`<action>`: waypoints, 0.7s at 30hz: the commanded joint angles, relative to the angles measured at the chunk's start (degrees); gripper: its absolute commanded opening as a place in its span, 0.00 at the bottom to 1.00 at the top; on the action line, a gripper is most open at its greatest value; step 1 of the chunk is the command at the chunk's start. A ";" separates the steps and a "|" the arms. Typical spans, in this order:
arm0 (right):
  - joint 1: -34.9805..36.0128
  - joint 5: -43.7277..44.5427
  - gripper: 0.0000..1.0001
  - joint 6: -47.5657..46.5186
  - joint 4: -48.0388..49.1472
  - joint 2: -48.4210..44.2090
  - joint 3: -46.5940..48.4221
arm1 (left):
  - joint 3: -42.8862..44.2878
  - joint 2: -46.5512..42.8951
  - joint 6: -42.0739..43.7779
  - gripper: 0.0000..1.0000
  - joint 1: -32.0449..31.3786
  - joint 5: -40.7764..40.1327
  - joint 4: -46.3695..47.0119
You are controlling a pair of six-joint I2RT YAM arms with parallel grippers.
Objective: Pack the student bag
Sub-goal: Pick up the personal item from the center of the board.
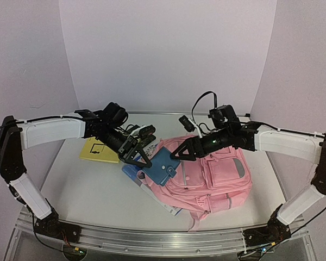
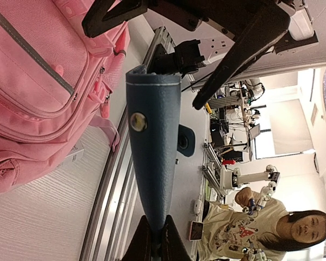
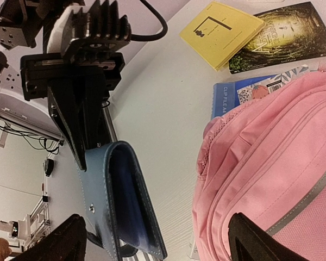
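Student bag lies flat on worktop, centre-right of top view. Left hand clamped on blue case, at bag's left edge. Right hand spread wide, empty, just beside case. Probably best: right hand lifts bag mouth first, then left feeds case in thin edge first. Opening not visible.

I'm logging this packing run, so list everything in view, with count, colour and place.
student bag: one, pink, lying right of table centre
pouch: one, blue, held at the bag's left side
clip file: one, blue, partly under the bag
booklet: one, yellow, table's left rear
book: one, dark, beside the booklet
table: one, white, under everything
person: one, pale shirt, beyond the table
left end effector: one, black, shut on the pouch
right end effector: one, black, open, over the bag
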 commanded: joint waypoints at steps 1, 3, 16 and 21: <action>1.10 -3.89 0.82 -1.36 -0.22 1.37 3.21 | 2.29 -0.81 1.27 0.00 -0.38 2.86 0.26; 1.69 -4.39 0.76 -1.31 -0.17 1.60 3.62 | 2.47 -0.37 0.81 0.00 -0.47 3.13 0.77; 3.18 -8.40 0.16 3.37 7.51 1.24 1.86 | 3.06 0.97 -3.38 0.04 -1.37 1.77 7.98; 3.10 0.99 0.00 10.45 16.38 -3.90 -0.76 | -0.86 -3.32 -9.88 0.55 -1.29 -8.84 18.28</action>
